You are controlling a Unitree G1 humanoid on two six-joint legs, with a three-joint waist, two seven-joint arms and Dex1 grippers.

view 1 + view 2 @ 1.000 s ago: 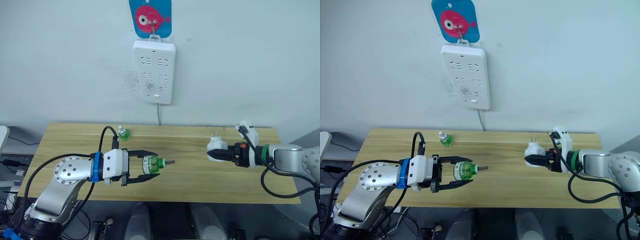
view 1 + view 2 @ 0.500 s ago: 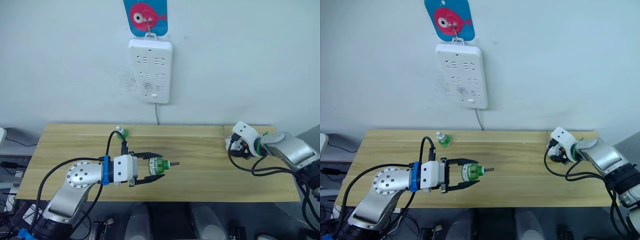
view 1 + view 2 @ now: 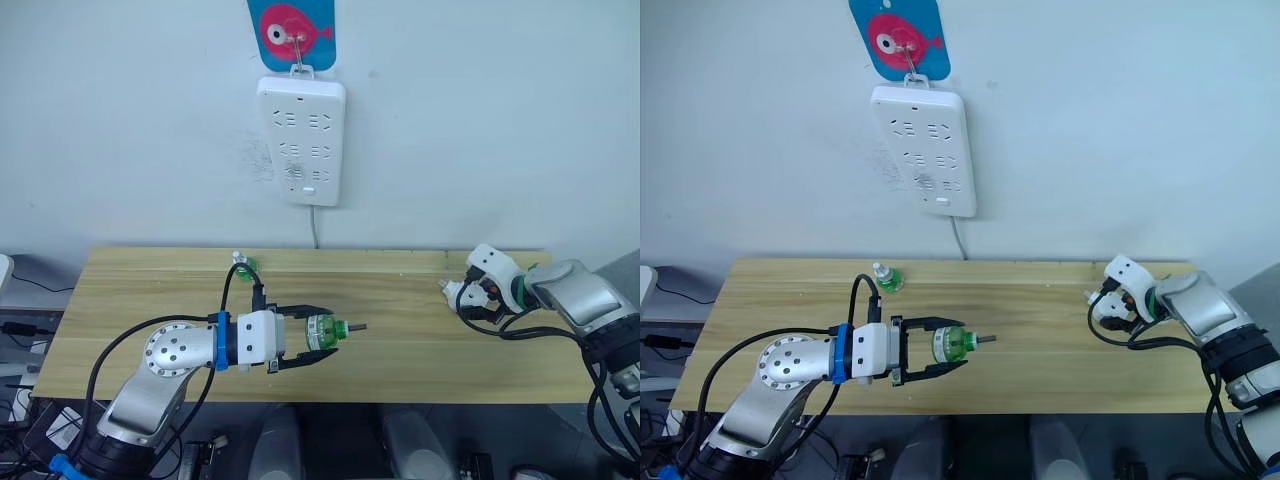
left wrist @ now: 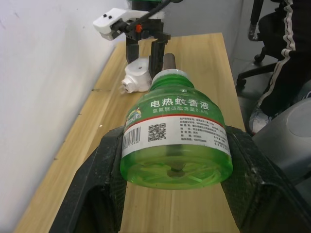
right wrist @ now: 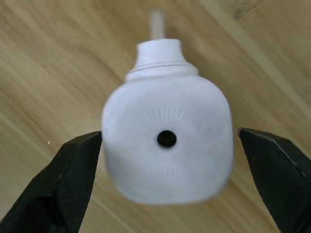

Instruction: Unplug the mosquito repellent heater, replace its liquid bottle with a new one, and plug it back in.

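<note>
Right gripper [image 5: 167, 145] now spread, heater [image 5: 167, 141] released (on the table); left gripper [image 3: 312, 340] pinching the green bottle [image 3: 328, 331], handover to the right gripper next.

My head's stereo pair looks forward and down over the table [image 3: 400, 350]. Wrist cameras sit close, looking along my fingers. Left wrist view faces right along the table, sharing the heater [image 4: 136, 77] with right wrist view.

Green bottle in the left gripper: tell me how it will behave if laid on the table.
With its round body, the green bottle would probably roll on its side. Smooth plastic and a glossy label may let it slip if the left gripper loosens. The thin wick at its neck looks breakable.
</note>
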